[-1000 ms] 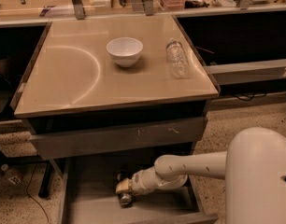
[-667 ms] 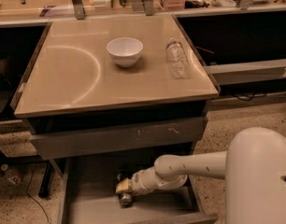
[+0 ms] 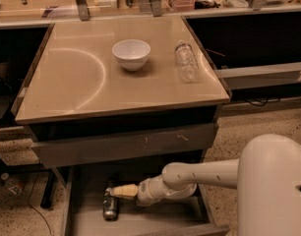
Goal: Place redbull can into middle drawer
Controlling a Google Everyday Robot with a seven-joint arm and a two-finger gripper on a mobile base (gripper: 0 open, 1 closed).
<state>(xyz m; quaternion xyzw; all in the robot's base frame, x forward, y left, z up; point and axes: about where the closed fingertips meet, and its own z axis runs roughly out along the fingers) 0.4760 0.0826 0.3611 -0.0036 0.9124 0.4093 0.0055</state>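
Observation:
The middle drawer (image 3: pixel 155 221) is pulled open below the table, a shallow grey tray with low side walls. The redbull can (image 3: pixel 110 208), slim and silvery with dark patches, is inside it near the left wall, its top end towards the back. My gripper (image 3: pixel 112 193) reaches into the drawer from the right on the white arm (image 3: pixel 199 177). Its tip is right at the top end of the can. I cannot tell whether it holds the can.
The drawer above has a grey front with white scratches (image 3: pixel 126 144) and sticks out slightly. On the tan tabletop (image 3: pixel 67 82) stand a white bowl (image 3: pixel 131 53) and a clear plastic bottle (image 3: pixel 186 62) lying down. My white base (image 3: pixel 273 191) fills the lower right.
The gripper and the can have shifted to the left inside the drawer. The bowl and bottle have not moved.

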